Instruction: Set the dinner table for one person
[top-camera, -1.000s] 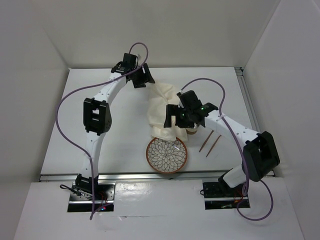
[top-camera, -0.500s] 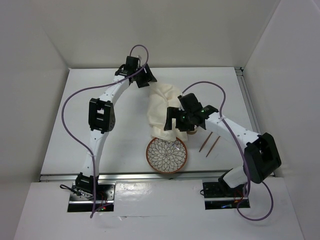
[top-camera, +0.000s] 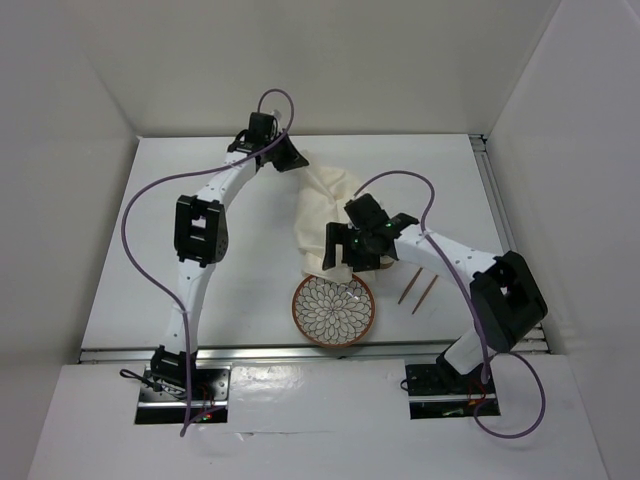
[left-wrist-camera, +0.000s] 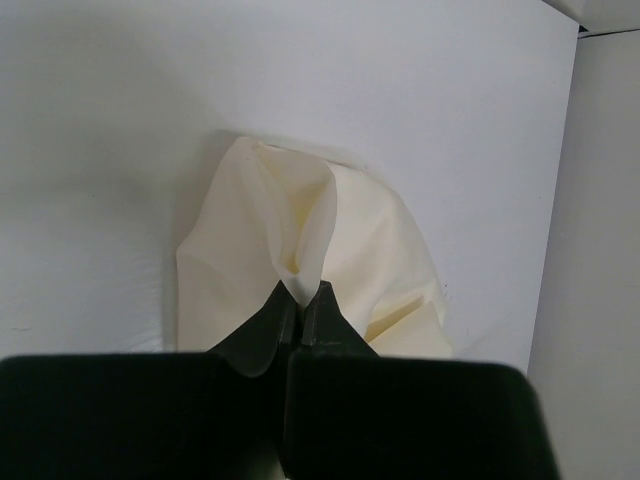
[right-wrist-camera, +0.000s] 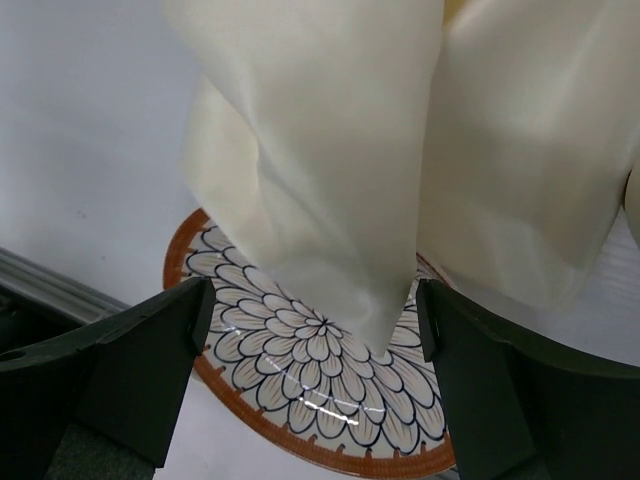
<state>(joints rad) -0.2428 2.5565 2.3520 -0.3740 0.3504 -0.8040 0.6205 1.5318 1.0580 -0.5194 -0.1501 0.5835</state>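
A crumpled cream cloth (top-camera: 318, 205) lies mid-table on the white dinner table (top-camera: 430, 180). My left gripper (top-camera: 292, 160) is at the cloth's far end. In the left wrist view the left gripper (left-wrist-camera: 300, 290) is shut on a raised fold of the cloth (left-wrist-camera: 300, 220). My right gripper (top-camera: 340, 250) hovers at the cloth's near end, above the flower-patterned plate (top-camera: 334, 310). From the right wrist, the right gripper (right-wrist-camera: 312, 300) stands open, a hanging corner of cloth (right-wrist-camera: 330, 150) sits between its fingers without touching them, and the plate (right-wrist-camera: 300, 380) lies below.
Two brown chopsticks (top-camera: 418, 288) lie right of the plate. A small brownish object (top-camera: 384, 263) is mostly hidden under the right wrist. A metal rail (top-camera: 250, 350) runs along the near table edge, and white walls enclose the other three sides.
The left gripper has shut on the cloth's far fold. The right gripper has shifted slightly nearer, over the cloth's near corner above the plate.
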